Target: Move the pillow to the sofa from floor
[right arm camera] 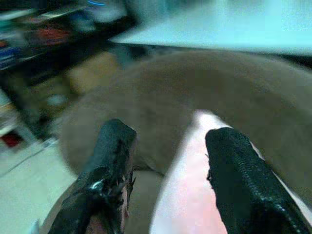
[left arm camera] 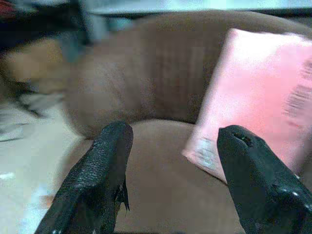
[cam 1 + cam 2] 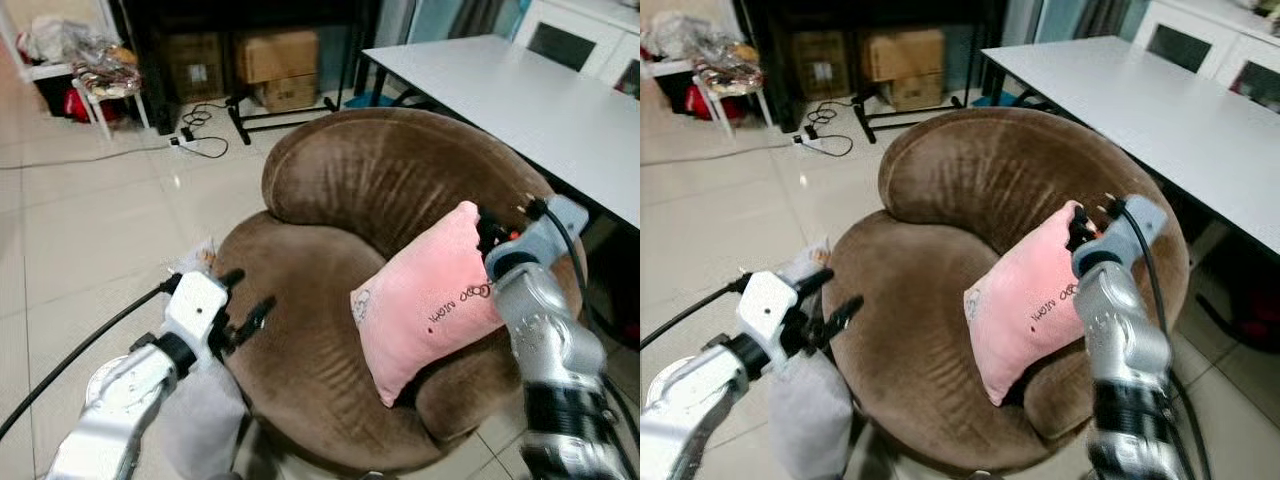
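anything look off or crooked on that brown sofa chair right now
The pink pillow is on the brown sofa chair but sits askew: tilted on one corner, leaning against the chair's right side rather than lying flat. The right gripper is open at its top corner; the left gripper is open beside the seat. Nothing looks spilled or damaged.

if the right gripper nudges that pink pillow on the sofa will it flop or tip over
The pink pillow looks plush, so it would probably dent and bend, not move stiffly. It leans tilted against the brown sofa, so a nudge from the right gripper at its top corner may topple it.
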You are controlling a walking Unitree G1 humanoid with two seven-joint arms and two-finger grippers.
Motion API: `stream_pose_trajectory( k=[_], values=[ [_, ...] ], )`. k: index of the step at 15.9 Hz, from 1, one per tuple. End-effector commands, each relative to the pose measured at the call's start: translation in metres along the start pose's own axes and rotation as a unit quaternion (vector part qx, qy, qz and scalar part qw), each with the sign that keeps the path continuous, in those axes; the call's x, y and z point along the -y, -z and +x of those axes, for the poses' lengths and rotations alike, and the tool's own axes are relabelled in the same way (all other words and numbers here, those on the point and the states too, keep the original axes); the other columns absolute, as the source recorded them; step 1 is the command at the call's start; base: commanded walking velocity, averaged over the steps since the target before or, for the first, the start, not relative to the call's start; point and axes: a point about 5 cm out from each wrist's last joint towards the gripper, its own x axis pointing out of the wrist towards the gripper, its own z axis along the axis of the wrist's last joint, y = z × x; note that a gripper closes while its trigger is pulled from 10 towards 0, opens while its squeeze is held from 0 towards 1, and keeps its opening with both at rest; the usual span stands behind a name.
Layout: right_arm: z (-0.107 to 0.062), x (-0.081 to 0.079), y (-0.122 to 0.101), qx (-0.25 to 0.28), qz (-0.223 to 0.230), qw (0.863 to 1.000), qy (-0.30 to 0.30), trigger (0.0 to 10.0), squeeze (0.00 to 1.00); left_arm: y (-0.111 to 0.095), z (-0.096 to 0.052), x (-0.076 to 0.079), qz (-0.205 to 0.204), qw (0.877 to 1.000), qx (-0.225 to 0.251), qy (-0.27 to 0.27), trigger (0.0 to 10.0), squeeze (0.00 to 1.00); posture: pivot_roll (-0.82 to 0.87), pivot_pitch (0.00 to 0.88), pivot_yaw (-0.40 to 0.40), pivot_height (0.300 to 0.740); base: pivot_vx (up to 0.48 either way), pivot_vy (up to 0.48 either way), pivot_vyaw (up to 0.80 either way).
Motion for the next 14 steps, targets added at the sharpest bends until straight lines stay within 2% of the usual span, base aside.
stream_pose_trajectory(
  k=[1,3,4,6,9,14],
  values=[
    [-0.006,-0.005,0.004,-0.004,-0.019,0.999,-0.028,10.0,0.0,0.001,-0.002,-0.004,0.017,0.999,-0.003,-0.032,10.0,0.0,0.04,0.0,-0.069,0.74,0.0,0.0,0.0],
    [-0.019,-0.003,0.023,-0.039,-0.108,0.993,-0.033,10.0,0.0,0.004,-0.002,-0.007,0.017,0.996,-0.004,-0.082,10.0,0.0,0.04,0.0,-0.072,0.74,0.0,0.0,0.0],
    [-0.023,-0.005,0.032,-0.055,-0.126,0.989,-0.045,10.0,0.0,0.003,-0.001,-0.006,0.018,0.996,0.0,-0.092,10.0,0.0,0.04,0.0,-0.075,0.74,0.0,0.0,0.0],
    [-0.024,-0.005,0.037,-0.068,-0.121,0.99,-0.04,10.0,0.0,0.001,-0.001,-0.006,0.018,0.995,0.003,-0.095,10.0,0.0,0.04,0.0,-0.077,0.74,0.0,0.0,0.0],
    [-0.026,-0.003,0.044,-0.077,-0.141,0.986,-0.042,10.0,0.0,0.001,-0.001,-0.005,0.018,0.994,0.009,-0.11,10.0,0.0,0.05,0.0,-0.088,0.74,0.0,0.0,0.0],
    [-0.025,-0.008,0.046,-0.082,-0.153,0.983,-0.055,10.0,0.0,0.002,-0.002,-0.003,0.015,0.992,0.011,-0.121,10.0,0.0,0.05,0.0,-0.103,0.74,0.0,0.0,0.0]
  ],
)
